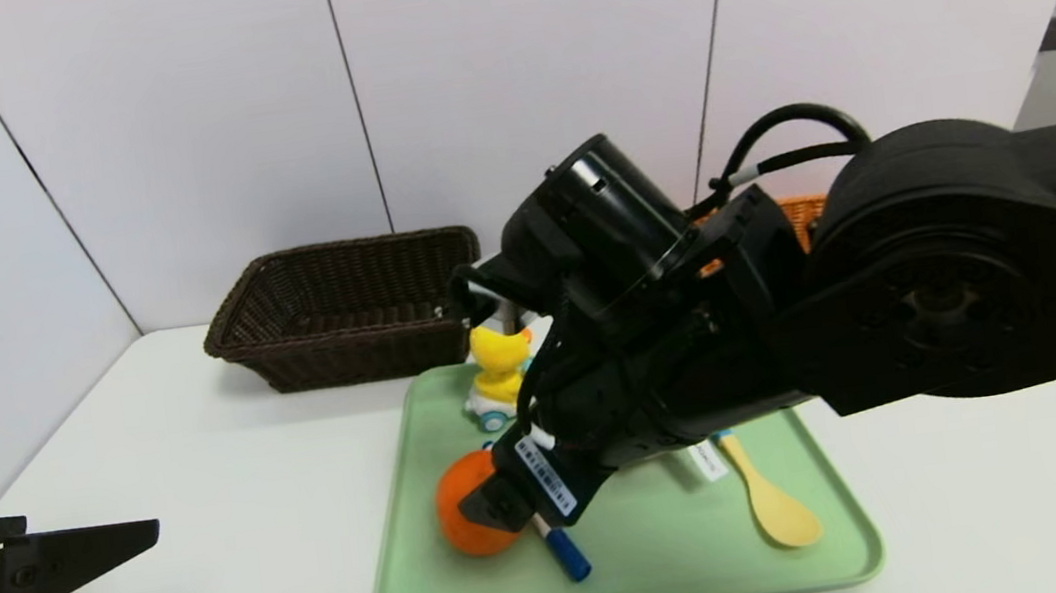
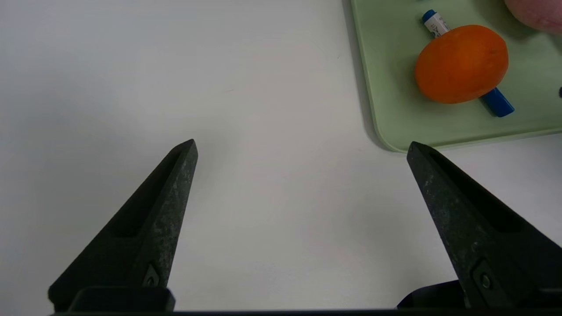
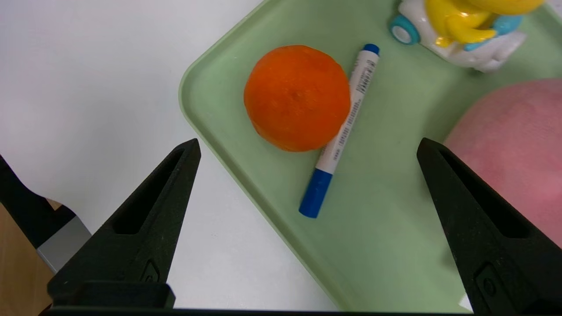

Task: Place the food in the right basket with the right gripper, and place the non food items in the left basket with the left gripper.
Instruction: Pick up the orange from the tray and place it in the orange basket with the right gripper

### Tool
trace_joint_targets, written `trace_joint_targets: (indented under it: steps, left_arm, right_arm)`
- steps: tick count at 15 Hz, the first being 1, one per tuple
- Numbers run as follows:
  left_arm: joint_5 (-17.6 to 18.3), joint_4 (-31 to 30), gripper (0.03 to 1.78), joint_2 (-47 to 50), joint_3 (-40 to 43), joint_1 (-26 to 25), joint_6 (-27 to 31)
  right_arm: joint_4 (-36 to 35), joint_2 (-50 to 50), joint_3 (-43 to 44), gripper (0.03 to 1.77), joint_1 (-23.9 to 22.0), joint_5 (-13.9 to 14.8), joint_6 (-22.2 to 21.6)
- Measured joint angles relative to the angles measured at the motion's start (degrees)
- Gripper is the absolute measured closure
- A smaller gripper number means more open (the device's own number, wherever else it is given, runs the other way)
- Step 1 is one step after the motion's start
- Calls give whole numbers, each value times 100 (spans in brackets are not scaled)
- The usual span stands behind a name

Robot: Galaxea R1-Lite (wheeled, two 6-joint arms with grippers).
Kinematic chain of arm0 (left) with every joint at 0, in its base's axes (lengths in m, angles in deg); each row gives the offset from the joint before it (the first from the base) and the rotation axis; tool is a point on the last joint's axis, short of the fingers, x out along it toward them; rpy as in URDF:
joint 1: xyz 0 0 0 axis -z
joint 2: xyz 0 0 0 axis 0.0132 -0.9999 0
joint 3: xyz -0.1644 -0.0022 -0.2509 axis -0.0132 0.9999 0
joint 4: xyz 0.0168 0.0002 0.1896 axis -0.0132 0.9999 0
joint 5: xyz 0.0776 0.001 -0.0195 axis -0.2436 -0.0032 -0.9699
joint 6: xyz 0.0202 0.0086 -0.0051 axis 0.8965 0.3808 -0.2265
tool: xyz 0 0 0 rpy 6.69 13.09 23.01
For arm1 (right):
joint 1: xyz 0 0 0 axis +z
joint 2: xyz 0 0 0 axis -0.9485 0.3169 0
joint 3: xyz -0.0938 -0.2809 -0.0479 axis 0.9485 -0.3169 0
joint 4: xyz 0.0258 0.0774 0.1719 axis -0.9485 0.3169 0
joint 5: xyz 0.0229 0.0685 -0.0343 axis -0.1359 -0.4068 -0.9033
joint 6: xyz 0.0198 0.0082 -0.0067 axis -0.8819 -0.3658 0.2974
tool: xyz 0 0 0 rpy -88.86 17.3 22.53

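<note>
A green tray [image 1: 661, 562] holds the food and the non food items. The round orange fruit [image 3: 297, 97] lies against a white marker with a blue cap [image 3: 340, 131]. A yellow duck toy [image 1: 500, 370] stands at the tray's far side, and a yellow spoon [image 1: 774, 498] lies at its right. The pink plush peach [image 3: 513, 153] is hidden behind my right arm in the head view. My right gripper [image 3: 308, 141] hangs open above the orange fruit and marker, holding nothing. My left gripper [image 2: 302, 144] is open over bare table, left of the tray.
The dark brown left basket [image 1: 343, 309] stands at the back, left of the tray. Only a sliver of the orange-tan right basket [image 1: 804, 207] shows behind my right arm. White wall panels close the back and left of the white table [image 1: 210, 497].
</note>
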Motion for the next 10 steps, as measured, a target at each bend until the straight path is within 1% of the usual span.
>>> trace_joint_targets:
  steps: [4,10]
  left_arm:
    - [-2,1,12,0,0,-2,2]
    - [-6,1,12,9,2,-2,-5]
  right_arm:
    - [11,474,323,10,69,112,-9]
    - [16,986,591,10,99,151,38]
